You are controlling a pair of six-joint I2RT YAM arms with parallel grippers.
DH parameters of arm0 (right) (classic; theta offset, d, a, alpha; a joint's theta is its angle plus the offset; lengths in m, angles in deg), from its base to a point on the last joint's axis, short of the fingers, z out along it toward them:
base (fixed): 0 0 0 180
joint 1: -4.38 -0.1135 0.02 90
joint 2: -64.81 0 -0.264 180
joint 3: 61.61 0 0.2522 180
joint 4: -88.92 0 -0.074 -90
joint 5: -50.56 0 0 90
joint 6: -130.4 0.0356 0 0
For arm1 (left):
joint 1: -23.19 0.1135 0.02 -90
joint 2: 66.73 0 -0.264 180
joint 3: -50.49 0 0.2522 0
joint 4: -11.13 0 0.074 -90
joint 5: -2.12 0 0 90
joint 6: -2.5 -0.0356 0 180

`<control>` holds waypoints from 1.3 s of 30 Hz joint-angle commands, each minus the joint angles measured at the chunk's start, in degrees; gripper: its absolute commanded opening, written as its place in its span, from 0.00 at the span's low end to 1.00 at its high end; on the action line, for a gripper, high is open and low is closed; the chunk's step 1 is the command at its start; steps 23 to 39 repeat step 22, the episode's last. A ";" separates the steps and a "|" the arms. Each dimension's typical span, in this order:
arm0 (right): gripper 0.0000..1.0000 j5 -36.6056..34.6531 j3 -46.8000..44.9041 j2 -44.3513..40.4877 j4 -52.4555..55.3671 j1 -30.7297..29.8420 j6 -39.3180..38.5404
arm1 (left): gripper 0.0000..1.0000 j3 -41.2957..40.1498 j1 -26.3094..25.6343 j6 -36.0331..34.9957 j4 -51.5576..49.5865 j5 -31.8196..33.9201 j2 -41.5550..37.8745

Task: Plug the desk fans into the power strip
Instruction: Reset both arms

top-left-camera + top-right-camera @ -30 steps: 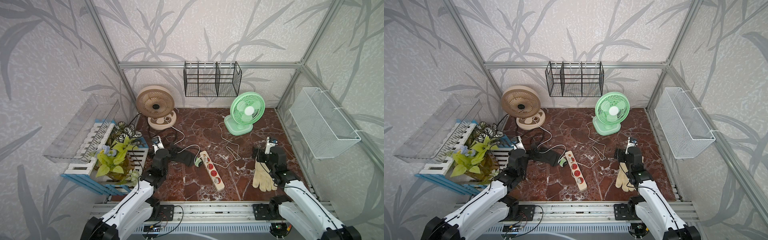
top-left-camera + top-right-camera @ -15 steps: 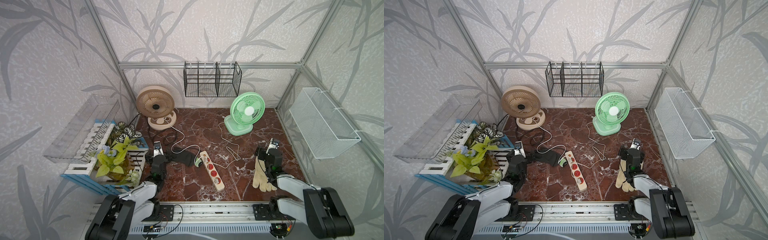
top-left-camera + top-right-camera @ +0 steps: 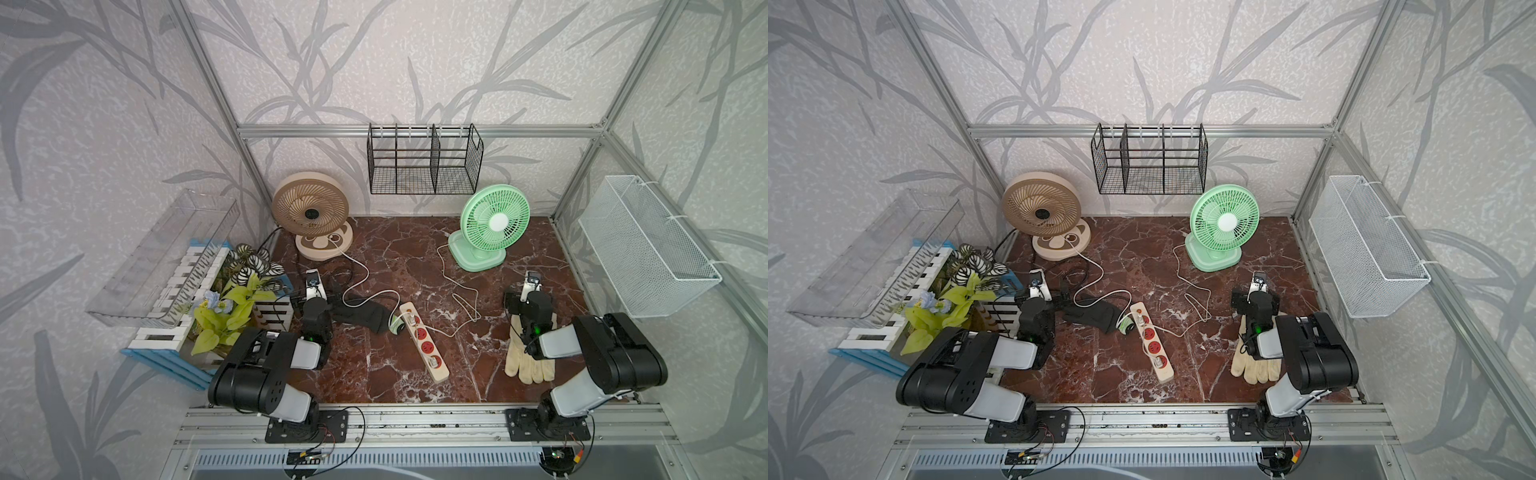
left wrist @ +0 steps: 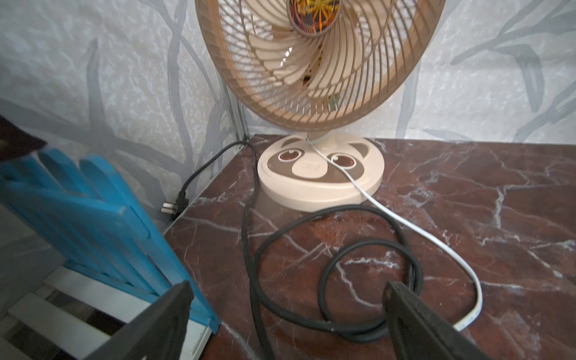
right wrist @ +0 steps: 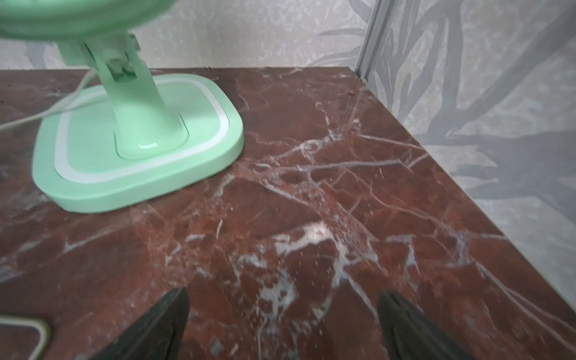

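Two desk fans stand at the back: a tan fan (image 3: 311,208) (image 3: 1040,203) (image 4: 318,62) on the left and a green fan (image 3: 494,220) (image 3: 1224,218) (image 5: 137,149) on the right. The cream power strip (image 3: 424,345) (image 3: 1152,336) lies mid-table. A white plug sits in its socket nearest the button end. Both fans' white cords run there; I cannot tell whose plug it is. My left gripper (image 3: 312,297) (image 3: 1038,297) (image 4: 288,288) is open and empty above a black cord loop (image 4: 311,218). My right gripper (image 3: 530,297) (image 3: 1256,297) (image 5: 283,294) is open over bare marble.
A blue-and-white planter crate (image 3: 199,332) stands close to my left arm. Cream work gloves (image 3: 528,365) lie under my right arm. A black cloth (image 3: 365,316) lies beside the strip. A black wire rack (image 3: 424,166), a white mesh basket (image 3: 648,249) and a clear tray (image 3: 166,253) hang on the walls.
Both arms have folded back toward the front rail, elbows rising into view. Both grippers stayed open and empty. The fans, cords and strip have not moved.
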 commanded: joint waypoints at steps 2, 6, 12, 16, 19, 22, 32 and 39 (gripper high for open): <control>0.99 2.09 3.09 -0.56 1.06 0.85 -0.53 | 1.00 1.79 2.90 1.83 2.31 -6.46 0.90; 0.99 1.88 2.33 -0.09 -1.39 0.43 -1.38 | 1.00 1.74 3.12 1.96 2.19 -6.53 0.80; 0.99 2.64 1.97 -0.12 -2.07 0.32 -2.00 | 1.00 1.76 3.12 1.96 2.11 -6.64 0.84; 0.99 2.81 2.15 -0.10 -1.92 0.32 -1.91 | 1.00 1.85 3.12 1.96 2.09 -6.65 0.84; 0.99 3.50 2.64 -0.22 -0.84 0.58 -1.80 | 1.00 1.82 3.12 1.96 2.11 -6.66 0.84; 0.99 3.60 2.53 -0.21 -1.05 0.59 -1.74 | 1.00 1.79 3.12 1.96 2.06 -6.71 0.80; 0.99 3.60 2.53 -0.21 -1.05 0.59 -1.74 | 1.00 1.79 3.12 1.96 2.06 -6.71 0.80; 0.99 3.60 2.53 -0.21 -1.05 0.59 -1.74 | 1.00 1.79 3.12 1.96 2.06 -6.71 0.80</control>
